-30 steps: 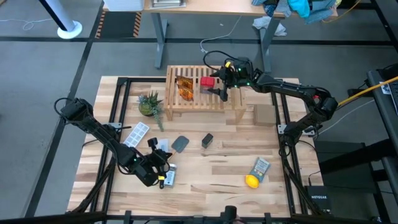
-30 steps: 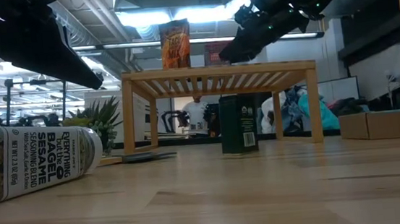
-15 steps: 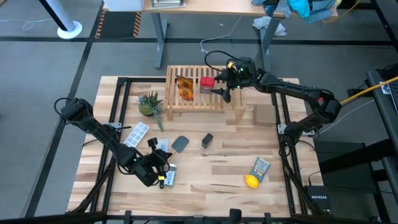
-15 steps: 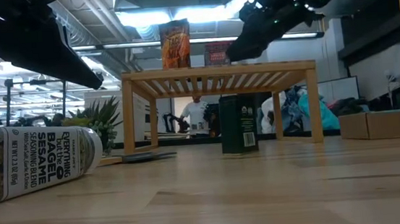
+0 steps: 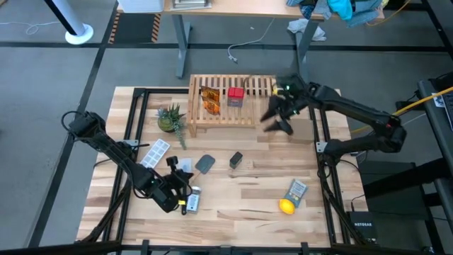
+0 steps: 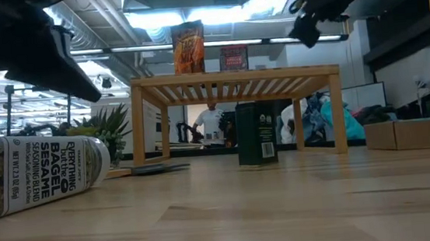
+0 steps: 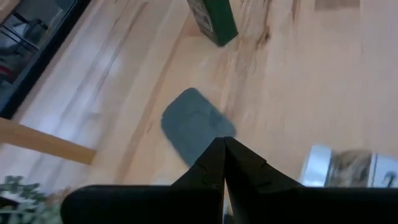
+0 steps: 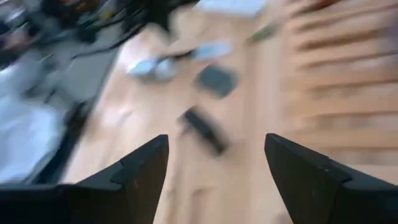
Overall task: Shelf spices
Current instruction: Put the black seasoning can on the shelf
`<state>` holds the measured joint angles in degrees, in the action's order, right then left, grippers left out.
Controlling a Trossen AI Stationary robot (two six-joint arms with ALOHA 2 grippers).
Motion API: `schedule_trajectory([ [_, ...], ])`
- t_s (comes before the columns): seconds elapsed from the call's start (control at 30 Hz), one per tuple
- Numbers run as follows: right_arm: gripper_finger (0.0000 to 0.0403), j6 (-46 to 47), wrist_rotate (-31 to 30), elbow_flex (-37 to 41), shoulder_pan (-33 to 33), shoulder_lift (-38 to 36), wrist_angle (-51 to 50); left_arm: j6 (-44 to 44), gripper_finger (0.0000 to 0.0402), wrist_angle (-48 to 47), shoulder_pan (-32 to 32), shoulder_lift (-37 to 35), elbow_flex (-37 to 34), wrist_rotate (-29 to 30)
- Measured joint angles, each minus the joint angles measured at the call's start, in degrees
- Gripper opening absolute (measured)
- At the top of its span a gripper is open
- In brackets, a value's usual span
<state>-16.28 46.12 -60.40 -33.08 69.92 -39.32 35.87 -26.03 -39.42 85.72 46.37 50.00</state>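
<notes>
The wooden shelf (image 5: pixel 228 113) (image 6: pixel 235 77) stands at the table's far middle. On its slatted top stand the amber packets (image 5: pixel 209 100) (image 6: pixel 188 48) and the red box (image 5: pixel 236 95) (image 6: pixel 234 57). The black box (image 5: pixel 236 160) (image 6: pixel 257 134) stands upright on the table in front of the shelf. The white-capped bottle (image 5: pixel 192 200) (image 6: pixel 37 179) (image 7: pixel 351 168) lies on its side near the front left. My right gripper (image 5: pixel 274 120) (image 8: pixel 214 155) hangs open, off the shelf's right end and above the table. My left gripper (image 5: pixel 178 185) (image 7: pixel 222 158) is shut, held over the table just beside the bottle.
A dark grey pouch (image 5: pixel 205 164) (image 7: pixel 196 124) and a white-and-blue packet (image 5: pixel 157 152) lie left of the black box. A small plant (image 5: pixel 170 117) stands by the shelf's left leg, and a cardboard box (image 5: pixel 303 129) sits to the shelf's right. The lemon (image 5: pixel 286 206) and the grey-blue packet (image 5: pixel 296 190) lie front right.
My right gripper has drawn back from the red box on the shelf top, going toward the table's right and near side, past the shelf's right end, and has turned. The red box stays upright on the shelf. My left arm has kept still.
</notes>
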Motion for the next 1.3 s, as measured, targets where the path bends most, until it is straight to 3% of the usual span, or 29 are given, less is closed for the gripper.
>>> schedule_trajectory([
  [0.1, 0.0271, -1.9, 0.4, 0.0, 5.6, -0.9, -5.0, -2.6, 0.0000, -2.6, 0.0, -0.7, 0.0, 2.4],
  [0.27, 0.0271, -2.0, -2.5, 0.0, 17.2, -1.0, -3.0, -2.7, 0.0000, -11.8, 0.8, -5.5, 0.0, 10.4],
  [0.47, 0.0271, 1.4, -10.9, 0.0, 28.9, -1.0, -0.7, 9.2, 0.0000, -29.7, 0.8, -19.5, 0.0, 13.1],
  [0.63, 0.0271, 2.8, -18.1, 1.4, 37.2, -1.0, 1.7, 8.5, 0.0000, -29.7, -1.4, -32.8, -3.9, 14.1],
  [0.77, 0.0271, 5.3, -22.2, 6.7, 41.7, -2.7, 7.1, 4.1, 0.0000, -21.1, -4.4, -42.8, -12.0, 14.0],
  [0.93, 0.0271, 8.0, -26.7, 15.0, 42.8, -6.4, 15.1, -5.0, 0.0000, -2.7, -6.9, -51.5, -23.5, 11.9],
  [1.2, 0.0271, 10.9, -30.5, 32.5, 41.2, -12.9, 41.3, -26.1, 0.0000, 37.4, -7.0, -54.5, -39.2, -5.5],
  [1.3, 0.0271, 12.1, -33.3, 37.8, 41.2, -13.2, 48.3, -32.3, 0.0000, 49.4, -6.9, -54.0, -43.0, -8.9],
])
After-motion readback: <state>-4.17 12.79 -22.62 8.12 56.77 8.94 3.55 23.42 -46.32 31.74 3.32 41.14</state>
